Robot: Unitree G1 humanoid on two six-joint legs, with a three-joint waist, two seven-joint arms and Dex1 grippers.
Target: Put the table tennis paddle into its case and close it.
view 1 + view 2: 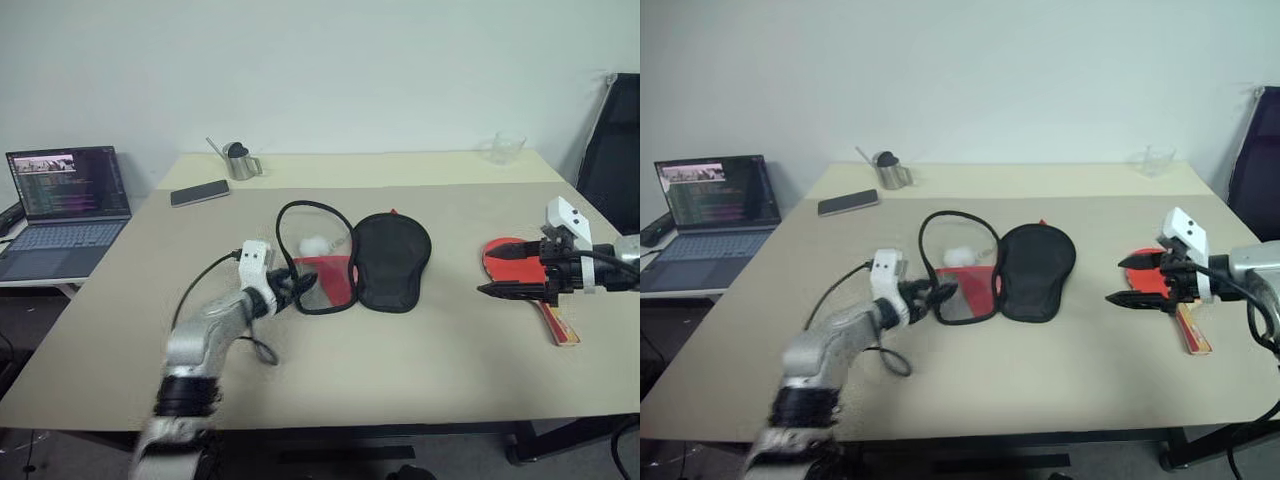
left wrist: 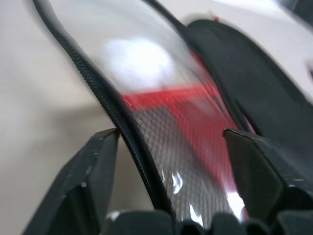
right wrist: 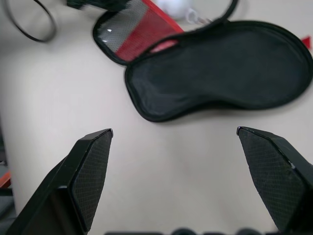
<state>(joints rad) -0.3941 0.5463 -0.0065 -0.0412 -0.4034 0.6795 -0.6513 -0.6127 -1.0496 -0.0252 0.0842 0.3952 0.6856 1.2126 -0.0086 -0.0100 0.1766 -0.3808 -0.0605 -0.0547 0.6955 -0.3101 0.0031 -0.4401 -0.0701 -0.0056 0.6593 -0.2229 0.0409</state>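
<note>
The case lies unzipped in the middle of the table. Its black half [image 1: 392,262] is flat, and its red and mesh half [image 1: 328,282] lies to the left with the zip rim arching up around a white pom-pom [image 1: 316,244]. My left gripper [image 1: 298,287] is open at the mesh half's near left edge. The left wrist view shows the zip rim [image 2: 105,98] passing between its fingers. The table tennis paddle [image 1: 505,255] lies red face up at the right, its handle [image 1: 560,328] pointing toward the front edge. My right gripper [image 1: 497,288] hovers open over it, partly hiding the face.
An open laptop [image 1: 65,205] sits on a side surface at the left. A phone [image 1: 200,192], a metal cup [image 1: 240,162] and a clear bowl [image 1: 502,148] stand along the table's back. A black chair [image 1: 615,150] is at the right. A cable [image 1: 262,350] loops beside my left arm.
</note>
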